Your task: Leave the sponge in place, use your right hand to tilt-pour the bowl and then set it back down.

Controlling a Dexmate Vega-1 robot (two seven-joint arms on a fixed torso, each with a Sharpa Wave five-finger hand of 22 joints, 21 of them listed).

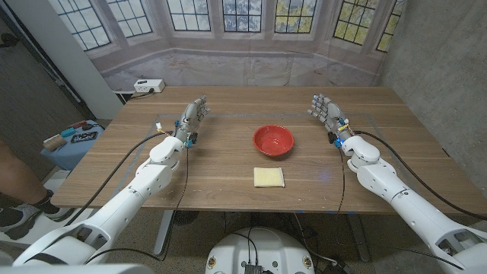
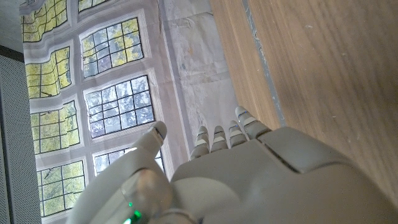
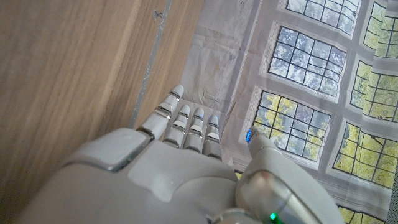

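Observation:
A red bowl (image 1: 273, 141) stands upright near the middle of the wooden table (image 1: 228, 164). A pale yellow sponge (image 1: 268, 177) lies just in front of it, toward me. My right hand (image 1: 326, 113) is off to the bowl's right, fingers apart and holding nothing. My left hand (image 1: 193, 116) is off to the bowl's left, likewise open and empty. In the right wrist view my right hand (image 3: 180, 162) reaches over the table toward the window backdrop. The left wrist view has my left hand (image 2: 236, 168) doing the same.
A strip of tape (image 1: 228, 114) marks a rectangle on the table. A white power strip (image 1: 148, 86) sits on the far left corner. A blue stool with small items (image 1: 76, 141) and a person's leg (image 1: 15, 171) are at the left edge.

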